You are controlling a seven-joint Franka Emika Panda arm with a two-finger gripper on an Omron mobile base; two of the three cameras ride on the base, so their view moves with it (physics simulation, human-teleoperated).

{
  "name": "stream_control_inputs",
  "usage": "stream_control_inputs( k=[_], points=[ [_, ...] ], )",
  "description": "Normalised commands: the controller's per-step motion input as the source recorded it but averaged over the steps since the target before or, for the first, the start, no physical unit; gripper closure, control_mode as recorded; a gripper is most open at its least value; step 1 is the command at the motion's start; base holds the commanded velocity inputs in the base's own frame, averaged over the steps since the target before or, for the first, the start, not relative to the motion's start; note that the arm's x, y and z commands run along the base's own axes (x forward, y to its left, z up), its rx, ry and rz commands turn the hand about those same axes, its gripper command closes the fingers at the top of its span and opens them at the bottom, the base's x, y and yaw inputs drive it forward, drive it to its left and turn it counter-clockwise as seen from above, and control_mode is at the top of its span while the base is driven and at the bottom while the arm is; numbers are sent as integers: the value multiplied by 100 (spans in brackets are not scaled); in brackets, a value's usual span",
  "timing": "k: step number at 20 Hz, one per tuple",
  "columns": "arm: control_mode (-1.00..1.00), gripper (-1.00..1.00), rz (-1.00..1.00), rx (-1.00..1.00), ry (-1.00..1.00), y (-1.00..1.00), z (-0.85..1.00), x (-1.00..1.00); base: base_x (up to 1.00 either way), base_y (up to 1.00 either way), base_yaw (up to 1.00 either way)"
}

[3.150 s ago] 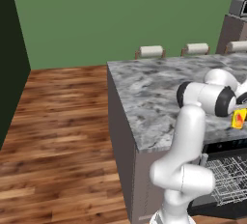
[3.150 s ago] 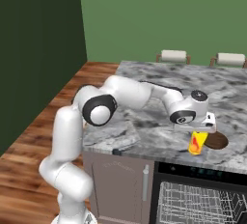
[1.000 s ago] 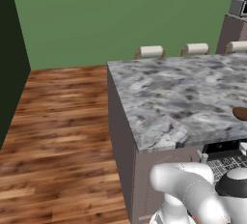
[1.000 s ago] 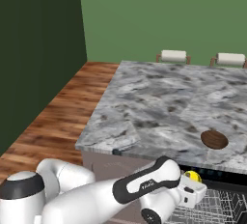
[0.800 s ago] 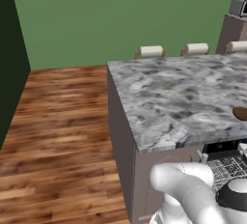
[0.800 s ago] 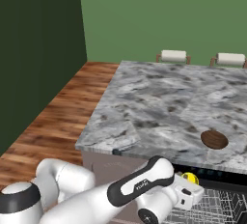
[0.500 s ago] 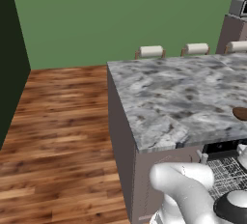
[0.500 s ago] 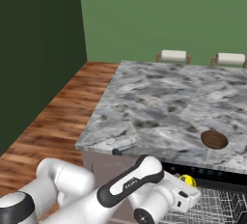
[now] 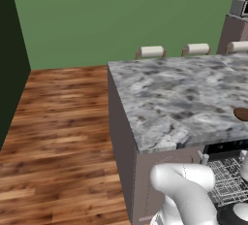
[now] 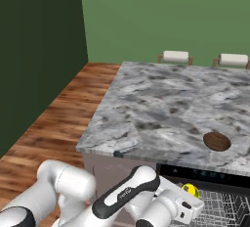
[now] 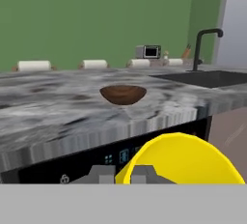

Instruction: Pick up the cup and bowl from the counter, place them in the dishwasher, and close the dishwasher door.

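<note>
The cup is pinched by the gripper just above the dishwasher rack; if released tilted, it could be toppled between the wires.

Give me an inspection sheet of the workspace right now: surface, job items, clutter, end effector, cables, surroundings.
Surface: grey-white marbled stone counter.
Job items: shallow dark brown round bowl sits on the counter near its front edge; small bright yellow cup is below counter level, in front of the dishwasher's black control strip, above the light wire rack.
Clutter: nothing seen.
End effector: low at the dishwasher opening, shut on the yellow cup.
Cables: nothing seen.
Surroundings: brown wood plank floor, green wall, dark curved faucet over a sink.
</note>
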Motion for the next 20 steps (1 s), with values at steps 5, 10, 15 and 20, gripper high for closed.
stream_control_inputs(
  k=[5,10,15,20],
  points=[
    [-100,100,0,0,2,0,-35,0,0,0,0],
    [-100,100,0,0,4,0,-43,0,0,0,0],
    [-100,100,0,0,1,-8,-32,1,0,0,0],
    [-100,100,0,0,3,-12,-33,11,0,0,0]
  ],
)
